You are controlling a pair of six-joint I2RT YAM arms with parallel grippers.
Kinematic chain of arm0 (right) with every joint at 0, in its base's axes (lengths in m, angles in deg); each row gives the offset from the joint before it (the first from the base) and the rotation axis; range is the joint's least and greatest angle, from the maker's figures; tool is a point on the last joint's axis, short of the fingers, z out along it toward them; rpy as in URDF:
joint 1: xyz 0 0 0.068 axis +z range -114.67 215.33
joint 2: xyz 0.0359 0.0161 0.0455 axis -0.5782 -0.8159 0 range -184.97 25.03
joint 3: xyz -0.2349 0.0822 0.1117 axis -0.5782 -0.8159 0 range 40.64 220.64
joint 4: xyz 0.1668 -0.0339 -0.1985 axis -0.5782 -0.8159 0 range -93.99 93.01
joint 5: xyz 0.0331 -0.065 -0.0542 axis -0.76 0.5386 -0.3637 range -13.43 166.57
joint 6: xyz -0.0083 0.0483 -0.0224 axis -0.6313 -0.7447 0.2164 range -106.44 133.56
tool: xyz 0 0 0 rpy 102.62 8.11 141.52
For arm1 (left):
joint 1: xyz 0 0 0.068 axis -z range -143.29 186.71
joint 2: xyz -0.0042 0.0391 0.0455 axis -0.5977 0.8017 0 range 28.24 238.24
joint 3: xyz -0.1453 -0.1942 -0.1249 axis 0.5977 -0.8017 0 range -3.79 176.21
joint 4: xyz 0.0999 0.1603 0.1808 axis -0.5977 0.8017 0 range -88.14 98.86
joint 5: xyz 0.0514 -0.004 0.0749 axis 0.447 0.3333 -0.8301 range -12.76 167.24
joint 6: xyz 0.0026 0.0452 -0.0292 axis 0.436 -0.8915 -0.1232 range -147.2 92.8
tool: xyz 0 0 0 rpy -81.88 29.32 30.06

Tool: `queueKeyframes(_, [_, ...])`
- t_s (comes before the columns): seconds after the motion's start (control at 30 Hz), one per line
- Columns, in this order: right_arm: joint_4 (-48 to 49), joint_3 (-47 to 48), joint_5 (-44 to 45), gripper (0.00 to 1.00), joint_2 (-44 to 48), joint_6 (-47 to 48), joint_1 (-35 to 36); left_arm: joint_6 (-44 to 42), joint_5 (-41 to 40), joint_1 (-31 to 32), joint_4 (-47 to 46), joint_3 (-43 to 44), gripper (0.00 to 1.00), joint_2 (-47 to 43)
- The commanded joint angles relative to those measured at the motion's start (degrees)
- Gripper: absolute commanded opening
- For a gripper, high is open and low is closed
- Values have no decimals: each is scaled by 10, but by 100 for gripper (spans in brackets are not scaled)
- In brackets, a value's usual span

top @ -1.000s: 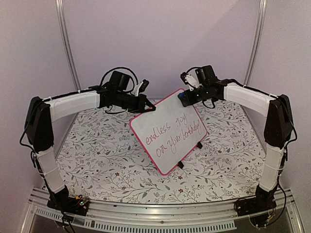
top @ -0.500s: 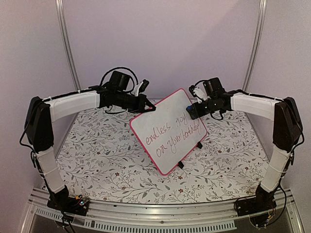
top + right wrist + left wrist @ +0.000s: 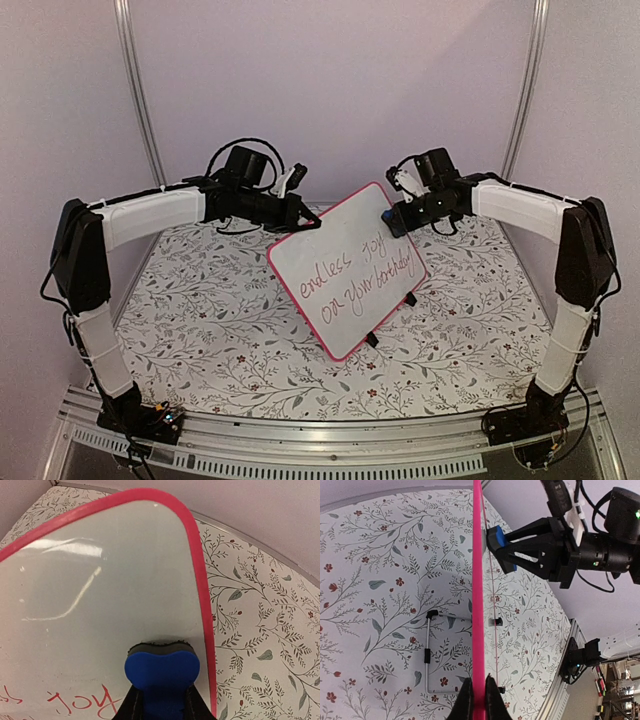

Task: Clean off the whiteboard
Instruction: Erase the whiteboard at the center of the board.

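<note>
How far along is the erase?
Done: left jaws clamp the board by its edge; right jaws hold the eraser. In hand: eraser at the board's top corner, above the writing. Left: everything; both red lines are intact.

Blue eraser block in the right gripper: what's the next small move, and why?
Probably sweep the blue eraser block, held in the right gripper, down across the red handwriting. Its dark felt sits at the bare top corner of the pink-framed whiteboard, just above the untouched words, while the left gripper clamps the frame edge.
</note>
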Motion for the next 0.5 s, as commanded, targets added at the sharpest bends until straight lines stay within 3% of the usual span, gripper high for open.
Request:
queueKeyframes(0.0, [-20,81,11,0,-38,8,2,-44,-11,7,5,7,0,-7])
queueKeyframes(0.23, [-35,146,6,0,-60,4,7,-42,-13,4,5,7,0,-5])
queueKeyframes(0.47, [-13,69,32,0,6,0,40,-30,-10,-8,-5,2,13,-9])
